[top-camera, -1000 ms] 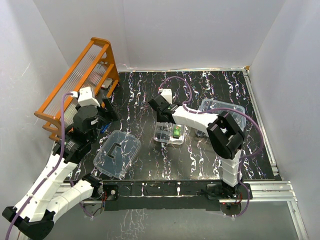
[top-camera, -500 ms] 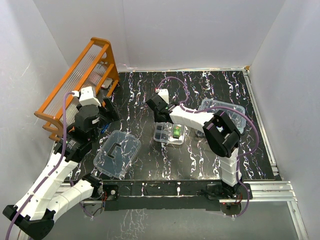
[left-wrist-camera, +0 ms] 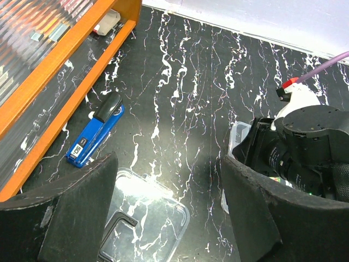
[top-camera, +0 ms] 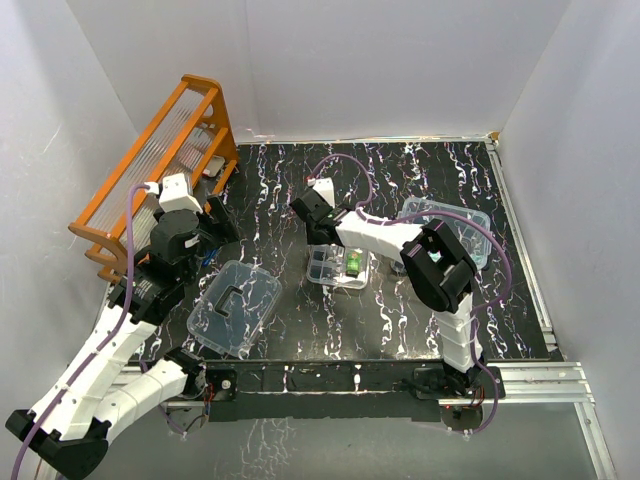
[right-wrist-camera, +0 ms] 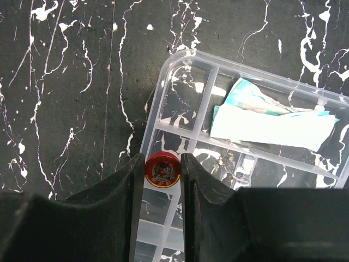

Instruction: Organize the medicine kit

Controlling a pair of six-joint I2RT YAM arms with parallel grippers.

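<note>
Now the right arm has drawn its wrist a little to the left over the past second, its elbow swinging leftward with it, while the left arm has not stirred. The right pincer (right-wrist-camera: 162,162) is narrowed onto a small red tin (right-wrist-camera: 162,170), pinched between its two fingers, and in the right wrist view it hangs over the left edge of the clear compartmented tray (right-wrist-camera: 157,109), right at the tray's wall. How high the tin sits above it I cannot tell. One far compartment already holds a teal and white packet (right-wrist-camera: 272,123), so I judge this to be a placement in progress, the shift bringing the tin toward an unfilled cell. The margin is thin, since the tin straddles the wall line and could land on the rim or outside on the table (top-camera: 290,180). There is dark open table to the tray's left. The clear box (top-camera: 470,225) lies to the right, partly under the arm, and the lid (top-camera: 250,290) with its dark handle lies well to the left. The left pincer (left-wrist-camera: 169,207) stands wide and holds nothing, near the orange rack (top-camera: 150,160) and a blue stapler (left-wrist-camera: 94,136).
</note>
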